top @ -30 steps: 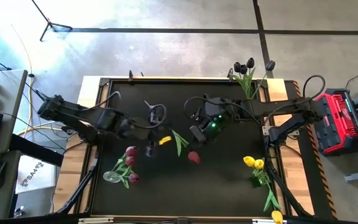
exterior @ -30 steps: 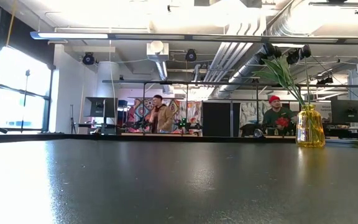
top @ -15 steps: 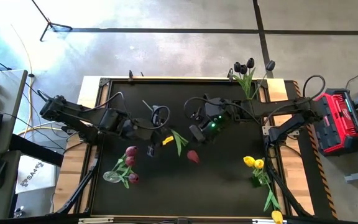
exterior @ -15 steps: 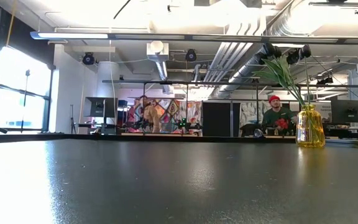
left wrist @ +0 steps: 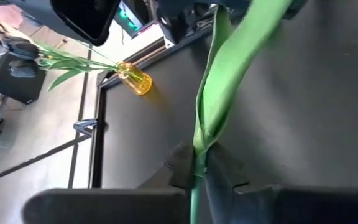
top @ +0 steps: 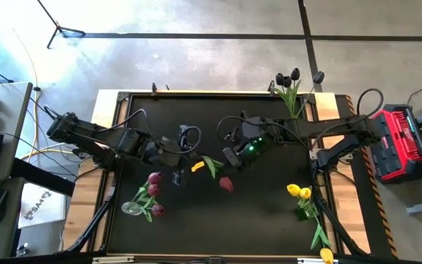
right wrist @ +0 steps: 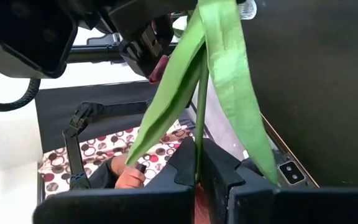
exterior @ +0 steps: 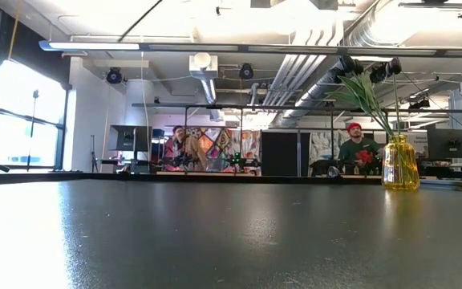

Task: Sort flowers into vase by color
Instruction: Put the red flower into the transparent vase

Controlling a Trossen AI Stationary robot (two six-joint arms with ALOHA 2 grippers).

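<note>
A flower with a thin green stem and long leaves [top: 211, 166] hangs above the table's middle, between my two grippers. My left gripper [top: 184, 164] is shut on one part of the stem, and my right gripper [top: 231, 163] is shut on another. A yellow tag [top: 195, 166] shows beside the left fingers and a magenta head [top: 227, 183] just below the right gripper. The magenta head belongs to this stem. My left gripper pinches the thin stem [left wrist: 197, 159] between its two fingers, just below where the leaves wrap it. The stem runs on past the fingertips toward the right gripper, clear of the table. My right gripper pinches the stem [right wrist: 199, 144] between its two fingers, with two long leaves fanning out beyond the fingertips. A reddish head [right wrist: 199, 208] shows behind the fingers, and the stem reaches on toward the left gripper.
A clear vase [top: 132, 208] with magenta tulips [top: 153, 185] lies near the front left. An amber vase [exterior: 399, 164] with dark tulips [top: 288, 78] stands at the far right edge. Yellow tulips [top: 299, 192] are at the front right. People are in the room beyond.
My left gripper has shut on the green stem beside the yellow tag, where earlier its fingers stood wide open. My left arm has moved a little to the right, my right arm has stayed in place, and the flower still hangs between them.
</note>
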